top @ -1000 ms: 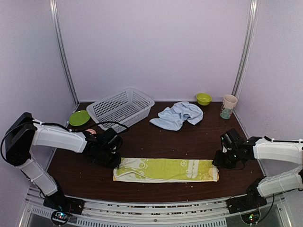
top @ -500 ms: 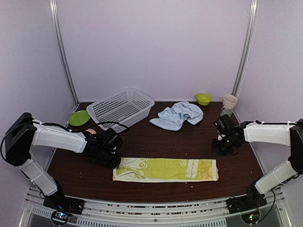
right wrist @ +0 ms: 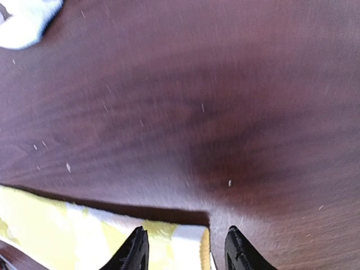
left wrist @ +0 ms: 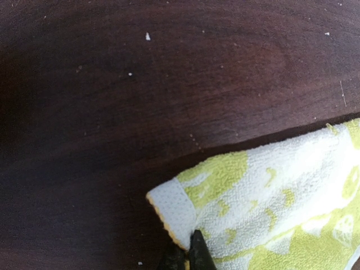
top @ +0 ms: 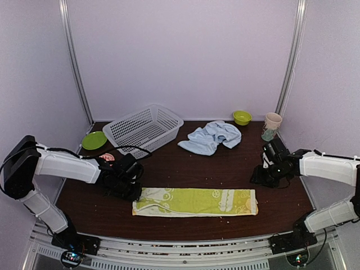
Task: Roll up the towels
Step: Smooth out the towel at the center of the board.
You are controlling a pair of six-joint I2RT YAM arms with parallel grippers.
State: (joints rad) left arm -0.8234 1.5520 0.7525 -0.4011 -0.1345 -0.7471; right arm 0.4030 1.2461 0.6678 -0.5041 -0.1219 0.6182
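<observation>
The lime-green lemon-print towel (top: 195, 202) lies flat as a long strip near the table's front edge. My left gripper (top: 133, 191) is shut on its far-left corner (left wrist: 174, 211), the black fingertips (left wrist: 198, 253) pinching the white hem. My right gripper (top: 260, 181) hovers open just above the towel's far-right corner (right wrist: 174, 242), fingers (right wrist: 135, 250) spread to either side of the hem. The pale blue towel (top: 211, 136) sits crumpled at the back centre, and its edge shows in the right wrist view (right wrist: 22, 25).
A white mesh basket (top: 143, 127) stands at the back left beside a green plate (top: 94, 140). A green bowl (top: 242, 117) and a patterned cup (top: 271, 126) sit at the back right. Dark wooden table (top: 197, 169) surrounds the towels.
My right arm swung back away from the towel's right end, then returned toward its far corner, jaws open again. The green towel shifted slightly left. The left gripper kept its hold.
</observation>
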